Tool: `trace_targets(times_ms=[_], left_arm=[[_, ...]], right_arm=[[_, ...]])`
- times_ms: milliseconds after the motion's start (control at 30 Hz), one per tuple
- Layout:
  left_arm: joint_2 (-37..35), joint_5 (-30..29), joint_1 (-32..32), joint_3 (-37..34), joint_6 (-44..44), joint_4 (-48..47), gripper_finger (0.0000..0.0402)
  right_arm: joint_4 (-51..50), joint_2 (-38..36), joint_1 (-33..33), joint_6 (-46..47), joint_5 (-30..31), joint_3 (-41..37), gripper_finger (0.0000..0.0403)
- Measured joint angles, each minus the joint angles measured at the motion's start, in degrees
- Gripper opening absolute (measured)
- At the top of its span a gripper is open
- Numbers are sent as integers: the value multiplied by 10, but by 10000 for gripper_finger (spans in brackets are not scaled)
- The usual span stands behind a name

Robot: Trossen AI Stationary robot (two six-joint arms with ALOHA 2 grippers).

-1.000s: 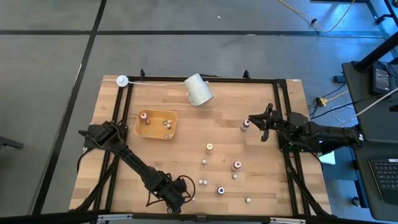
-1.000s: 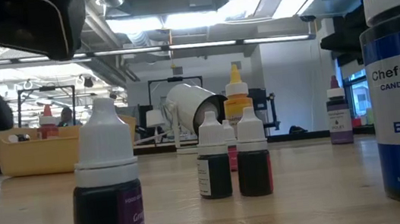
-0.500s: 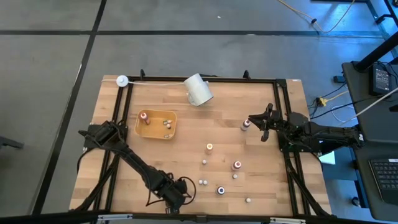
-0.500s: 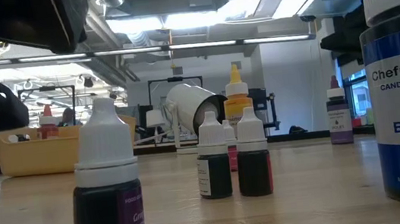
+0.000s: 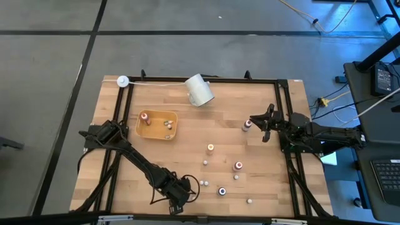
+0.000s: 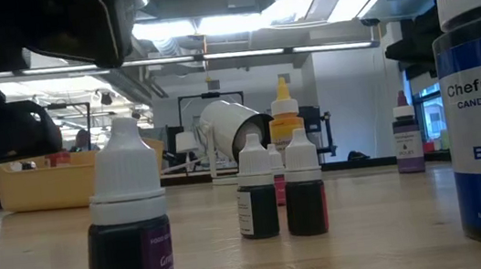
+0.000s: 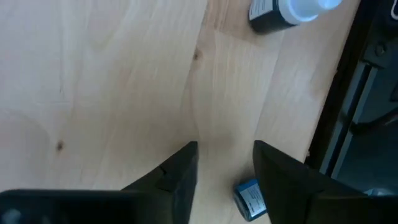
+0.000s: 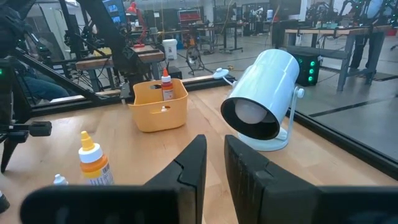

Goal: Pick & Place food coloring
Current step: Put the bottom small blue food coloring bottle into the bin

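Note:
Several tiny dropper bottles stand scattered on the right half of the wooden table: an orange-capped one point(image 5: 210, 147), a red-capped one point(image 5: 238, 165), a blue-capped one point(image 5: 221, 191) and white-capped ones point(image 5: 203, 183). My left gripper point(image 5: 186, 188) hovers open near the table's near edge, just left of the white-capped bottles. In the left wrist view the left gripper point(image 7: 225, 152) has a blue bottle point(image 7: 249, 199) showing between its fingers and a white-capped bottle point(image 7: 289, 9) beyond. My right gripper point(image 5: 256, 123) waits beside a reddish-capped bottle point(image 5: 247, 125), its fingers point(image 8: 193, 155) a narrow gap apart.
A yellow-orange tray point(image 5: 172, 129) with a few bottles in it sits left of centre. A big white lamp stands tilted near the far edge. A white disc point(image 5: 122, 80) with a cord lies at the far left corner. Black rails frame the table.
My left gripper has barely moved by the near edge. In the low view its dark bulk has spread rightward across the picture's left side. The bottles have stayed where they were.

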Motion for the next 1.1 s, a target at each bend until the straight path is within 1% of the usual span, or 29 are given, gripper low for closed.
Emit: trace_targets(times_ms=[133,233,300,367,467,667,733,800,1100], left_arm=[[0,9,1,0,0,1,208],[0,32,2,1,0,5,241],[0,61,3,1,14,14,257],[0,74,4,0,41,23,265],[0,85,4,-1,99,32,268],[0,110,-3,-1,209,21,266],[0,122,-5,-1,229,19,265],[0,121,-9,-1,238,16,266],[-1,40,-24,1,259,-19,264]], right_arm=[[0,0,0,0,0,0,62],[0,0,0,0,0,0,62],[0,0,0,0,0,0,62],[0,0,0,0,0,0,62],[0,0,0,0,0,0,62],[0,0,0,0,0,0,62],[0,0,0,0,0,0,62],[0,0,0,0,0,0,62],[0,0,0,-12,0,0,62]])
